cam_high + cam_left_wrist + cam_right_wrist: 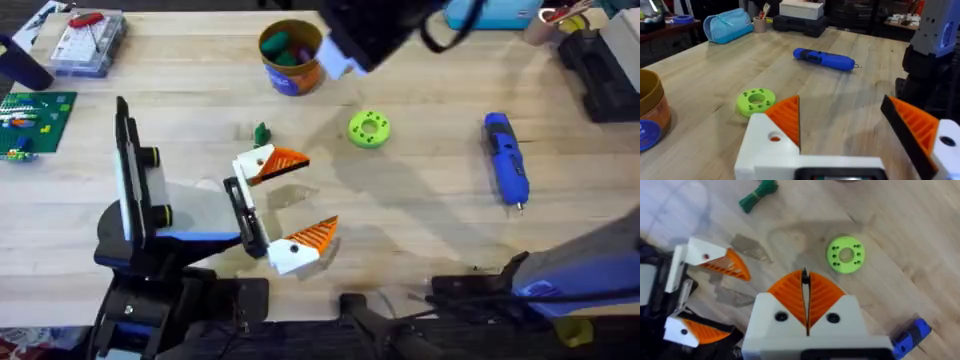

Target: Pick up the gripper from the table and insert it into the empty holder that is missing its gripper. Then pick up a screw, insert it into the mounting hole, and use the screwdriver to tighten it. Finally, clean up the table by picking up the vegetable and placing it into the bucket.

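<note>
My left gripper point(290, 205) rests low over the middle of the table, open, its white fingers with orange pads spread wide and nothing between them. The right arm point(375, 35) rises dark and blurred close under the overhead camera. My right gripper point(805, 292) hangs high above the table, pads pressed shut on a small dark screw. The small dark-green vegetable point(261, 133) lies just beyond the left gripper. The orange bucket point(290, 55) with a blue band stands further back. The blue screwdriver point(505, 160) lies at the right. I can make out no holder or loose gripper.
A bright green disc point(368, 129) with a ring of small holes lies between the bucket and the screwdriver. At the back left are a clear box point(85, 42) with a red-handled tool and a green board point(35, 115). A blue pouch point(490, 12) and black cases point(600, 60) line the back right.
</note>
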Available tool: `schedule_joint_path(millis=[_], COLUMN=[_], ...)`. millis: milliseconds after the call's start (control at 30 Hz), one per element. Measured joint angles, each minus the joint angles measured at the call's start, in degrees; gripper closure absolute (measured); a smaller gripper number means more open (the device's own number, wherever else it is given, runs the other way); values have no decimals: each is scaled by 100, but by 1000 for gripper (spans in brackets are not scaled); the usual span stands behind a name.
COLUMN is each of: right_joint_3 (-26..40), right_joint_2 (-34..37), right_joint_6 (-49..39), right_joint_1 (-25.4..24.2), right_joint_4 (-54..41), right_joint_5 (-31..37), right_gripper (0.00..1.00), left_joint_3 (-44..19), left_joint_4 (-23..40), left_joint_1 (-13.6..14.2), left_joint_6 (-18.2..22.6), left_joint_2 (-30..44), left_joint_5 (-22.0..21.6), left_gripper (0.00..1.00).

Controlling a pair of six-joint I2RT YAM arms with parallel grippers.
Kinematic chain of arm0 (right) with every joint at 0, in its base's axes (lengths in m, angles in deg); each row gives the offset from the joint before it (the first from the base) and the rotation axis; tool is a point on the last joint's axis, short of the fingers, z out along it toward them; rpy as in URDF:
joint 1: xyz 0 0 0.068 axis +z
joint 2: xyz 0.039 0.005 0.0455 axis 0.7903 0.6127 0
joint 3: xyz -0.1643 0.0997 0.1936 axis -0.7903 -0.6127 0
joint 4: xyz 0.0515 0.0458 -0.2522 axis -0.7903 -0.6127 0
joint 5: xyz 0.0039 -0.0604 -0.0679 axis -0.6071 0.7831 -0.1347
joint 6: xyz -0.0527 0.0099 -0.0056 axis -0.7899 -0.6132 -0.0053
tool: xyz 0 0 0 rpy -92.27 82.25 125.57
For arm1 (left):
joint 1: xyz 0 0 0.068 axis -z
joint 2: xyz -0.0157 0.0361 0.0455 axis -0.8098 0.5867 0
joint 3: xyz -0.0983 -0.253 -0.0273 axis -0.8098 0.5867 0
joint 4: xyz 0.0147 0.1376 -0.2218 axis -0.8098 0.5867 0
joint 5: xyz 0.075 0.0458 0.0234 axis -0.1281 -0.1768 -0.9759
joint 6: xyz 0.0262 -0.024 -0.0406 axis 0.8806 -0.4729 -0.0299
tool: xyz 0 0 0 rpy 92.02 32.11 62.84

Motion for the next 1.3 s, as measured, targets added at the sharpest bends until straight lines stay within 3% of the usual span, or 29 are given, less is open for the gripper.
schedule_joint_path(millis=[267,667,1300], right_joint_3=[1006,1050,1054], right_joint_2=[726,772,770], right_joint_6=[-303,-813,-1293], right_joint_1=[627,1356,1741], right_joint_4=[-296,-179,-466], right_joint_5=[-112,-123,-121], right_gripper=[998,998,998], left_joint_3=[0,0,0], left_joint_4=[0,0,0], left_joint_1=[0,0,0], left_joint_6=[-2,-2,-2], left_joint_2=[0,0,0], left_joint_5=[0,0,0], left_gripper=[13,13,13])
